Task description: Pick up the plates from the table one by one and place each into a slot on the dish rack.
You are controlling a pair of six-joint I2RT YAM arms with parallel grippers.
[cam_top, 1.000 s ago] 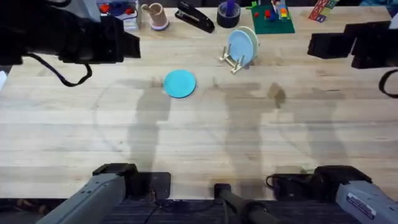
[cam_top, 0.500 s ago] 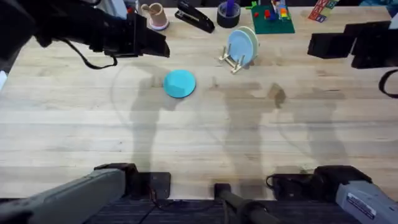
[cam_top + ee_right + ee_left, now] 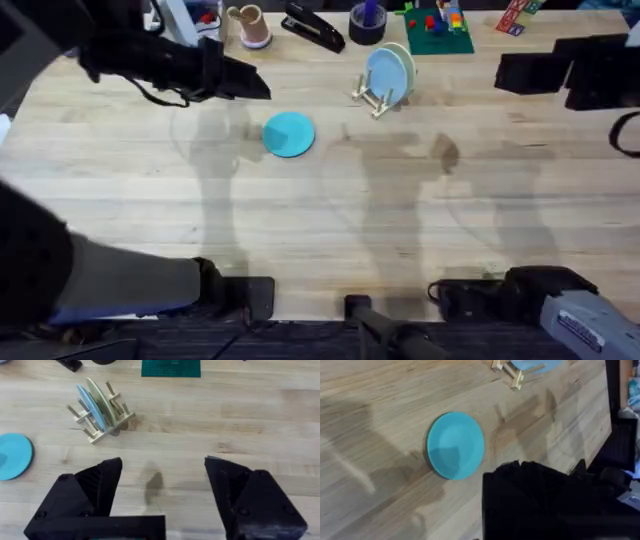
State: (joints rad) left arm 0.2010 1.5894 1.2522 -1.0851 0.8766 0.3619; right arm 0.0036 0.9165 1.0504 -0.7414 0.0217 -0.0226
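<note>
Overhead view: turquoise plate [image 3: 289,133] is seen flat on the table [image 3: 330,220], upper centre.
Dish rack [image 3: 380,90]: two plates are already slotted, upper right of centre.
Left gripper [image 3: 255,85]: jaws are shut; it should be lowered over the plate's rim.
Right gripper [image 3: 162,492]: jaws are spread, nothing held.

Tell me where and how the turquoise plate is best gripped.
The turquoise plate lies flat on the table, so only its rim offers a hold. Probably best: come down from above, one finger over the rim's edge and one slipping under it, on the side nearest the left gripper. The rack stands apart and blocks nothing.
</note>
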